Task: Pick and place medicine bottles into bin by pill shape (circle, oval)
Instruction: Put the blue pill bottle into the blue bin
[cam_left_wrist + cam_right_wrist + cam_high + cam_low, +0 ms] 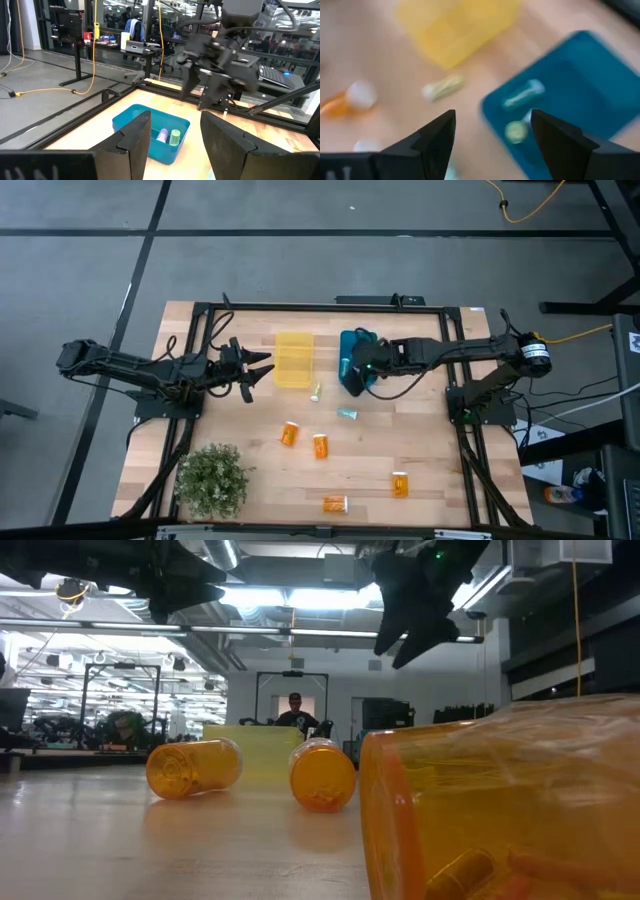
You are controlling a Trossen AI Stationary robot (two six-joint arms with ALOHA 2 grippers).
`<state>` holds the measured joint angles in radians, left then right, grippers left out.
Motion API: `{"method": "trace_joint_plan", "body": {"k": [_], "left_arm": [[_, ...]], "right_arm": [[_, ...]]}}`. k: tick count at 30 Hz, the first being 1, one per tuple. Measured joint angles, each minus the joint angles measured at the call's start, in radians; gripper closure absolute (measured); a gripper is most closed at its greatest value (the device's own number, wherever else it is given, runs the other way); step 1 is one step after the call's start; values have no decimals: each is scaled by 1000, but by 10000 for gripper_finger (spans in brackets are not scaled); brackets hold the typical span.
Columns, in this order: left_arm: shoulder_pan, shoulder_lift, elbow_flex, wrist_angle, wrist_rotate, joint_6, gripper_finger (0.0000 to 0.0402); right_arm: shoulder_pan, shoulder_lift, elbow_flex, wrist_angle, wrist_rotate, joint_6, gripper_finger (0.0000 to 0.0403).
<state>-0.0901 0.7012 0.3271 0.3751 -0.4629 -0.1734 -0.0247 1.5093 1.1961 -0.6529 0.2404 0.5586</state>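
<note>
Right gripper over blue plastic bin, fingers spread, empty. Left gripper open, empty, beside yellow bin. Four orange translucent bottles lie on the wooden table; two bottles in blue bin.

Both dark arms reach inward toward the shallow blue plastic bin: the right gripper hovers over it, fingers spread; the left gripper, fingers parted, is well apart from it.

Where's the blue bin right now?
In the high view the blue bin sits at the table's back middle, right of the yellow bin, directly under the open right gripper.
</note>
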Motion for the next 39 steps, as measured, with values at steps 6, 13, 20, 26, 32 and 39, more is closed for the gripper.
{"method": "trace_joint_plan", "body": {"k": [6,13,20,26,32,39], "left_arm": [[0,0,0,0,0,0,237],[0,0,0,0,0,0,237],[0,0,0,0,0,0,237],[0,0,0,-1,0,0,237],[0,0,0,0,0,0,237],[0,0,0,-1,0,0,237]], "right_arm": [[41,0,-80,137,-252,-219,142],[98,1,-212,240,-338,-275,142],[169,16,-323,450,-340,-282,142],[200,110,-344,490,-195,-278,142],[204,170,-344,499,-103,-254,142],[205,233,-344,490,-110,-243,143]]}}
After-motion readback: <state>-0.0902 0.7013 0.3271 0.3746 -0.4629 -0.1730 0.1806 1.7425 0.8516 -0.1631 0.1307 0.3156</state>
